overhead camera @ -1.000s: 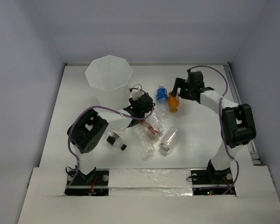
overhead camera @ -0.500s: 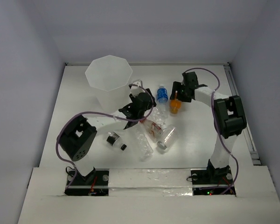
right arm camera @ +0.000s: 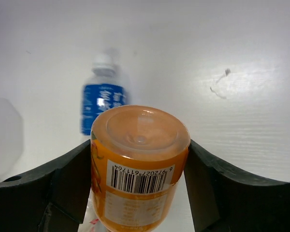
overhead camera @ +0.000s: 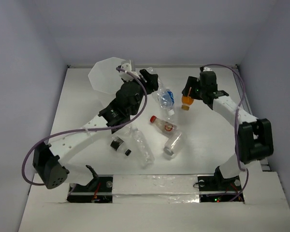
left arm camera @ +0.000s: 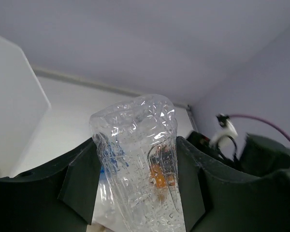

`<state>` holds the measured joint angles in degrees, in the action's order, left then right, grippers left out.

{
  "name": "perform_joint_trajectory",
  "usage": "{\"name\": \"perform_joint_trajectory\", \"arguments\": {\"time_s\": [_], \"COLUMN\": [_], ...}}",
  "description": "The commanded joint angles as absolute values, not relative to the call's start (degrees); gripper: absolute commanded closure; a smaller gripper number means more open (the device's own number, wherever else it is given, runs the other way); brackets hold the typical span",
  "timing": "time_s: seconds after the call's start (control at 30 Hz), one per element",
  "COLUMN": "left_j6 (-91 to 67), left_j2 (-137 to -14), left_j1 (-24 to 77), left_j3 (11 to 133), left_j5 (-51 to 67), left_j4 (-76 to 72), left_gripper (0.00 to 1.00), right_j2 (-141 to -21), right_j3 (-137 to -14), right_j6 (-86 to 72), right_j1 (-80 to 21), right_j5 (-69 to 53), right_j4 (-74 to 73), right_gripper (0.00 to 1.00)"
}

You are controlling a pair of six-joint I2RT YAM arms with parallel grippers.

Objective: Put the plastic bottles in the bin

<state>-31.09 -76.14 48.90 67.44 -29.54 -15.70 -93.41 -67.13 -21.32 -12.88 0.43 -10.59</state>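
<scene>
The crumpled bottle [left arm camera: 140, 159] is gripped in the left jaws. It is clear plastic, and the two dark fingers [left arm camera: 82, 179] press on its sides, so these jaws are closed on it. In the top view this bottle [overhead camera: 153, 77] is held up above the bench [overhead camera: 208, 145].

The bin [overhead camera: 106, 77] stands just beside the left jaws, on their left side, and the bottle is not over its opening. The left arm [overhead camera: 87, 130] reaches across in front of the bin and hides part of its rim. In the left wrist view the white wall of the bin [left arm camera: 14, 96] is also at the left of the jaws.

The orange bottle [right arm camera: 137, 164] sits between the right jaws, with both fingers [right arm camera: 70, 183] against its sides, so these jaws hold it. Its base and a barcode face the wrist camera. In the top view it [overhead camera: 186, 100] hangs just under the right jaws. I cannot tell if it touches the bench.

The blue bottle [overhead camera: 166, 98] lies on the bench between the two pairs of jaws. From the right wrist it [right arm camera: 102, 104] is beyond the jaws and blurred.

Nearer to the arm bases than both jaws lie the red-cap bottle [overhead camera: 163, 124], a short clear bottle [overhead camera: 174, 144], a long clear bottle [overhead camera: 141, 147] and a black-cap bottle [overhead camera: 119, 144]. All are well apart from the bin.
</scene>
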Motion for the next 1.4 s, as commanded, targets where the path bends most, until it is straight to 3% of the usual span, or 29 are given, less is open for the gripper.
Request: {"name": "perform_joint_trajectory", "arguments": {"time_s": [0.0, 0.33, 0.53, 0.7, 0.8, 0.87, 1.03, 1.2, 1.37], "left_j6": [-23.58, -8.71, -0.27, 5.88, 5.54, 4.05, 0.35, -12.09, -23.72], "left_j2": [-72.17, -70.66, -75.14, -79.01, -79.36, -79.28, -78.05, -72.36, -60.40], "left_j1": [48.08, 33.94, 24.89, 24.35, 24.35, 24.35, 24.35, 24.35, 23.82], "left_j3": [75.38, 84.99, 87.53, 86.67, 83.86, 82.27, 83.92, 87.63, 76.93], "left_j5": [-37.50, -50.97, -55.63, -57.66, -57.05, -56.61, -53.09, -41.79, -25.60], "left_j4": [-10.73, -3.25, -8.35, -14.05, -15.64, -15.21, -10.74, 3.15, 11.76], "left_gripper": [0.55, 0.54, 0.53, 0.53, 0.39, 0.22, 0.06, 0.11, 0.25], "right_j2": [-83.62, -66.02, -63.81, -65.47, -67.93, -71.35, -79.19, -90.07, -101.41], "right_j3": [-64.26, -57.30, -57.83, -60.02, -64.85, -70.27, -82.95, -94.82, -109.14], "right_j6": [-22.15, -25.05, -23.82, -25.57, -25.93, -25.93, -25.66, -25.40, -24.26], "right_j1": [-13.45, -14.85, -23.19, -28.64, -31.11, -33.83, -37.53, -40.51, -41.92], "right_j5": [2.38, -7.47, -7.21, -6.94, -6.68, -6.59, -6.24, -6.06, -5.98], "right_j4": [-3.79, 3.87, 6.24, 8.43, 8.79, 8.35, 8.00, 8.26, 7.12], "right_gripper": [0.44, 0.44, 0.43, 0.43, 0.43, 0.43, 0.43, 0.43, 0.41]}}
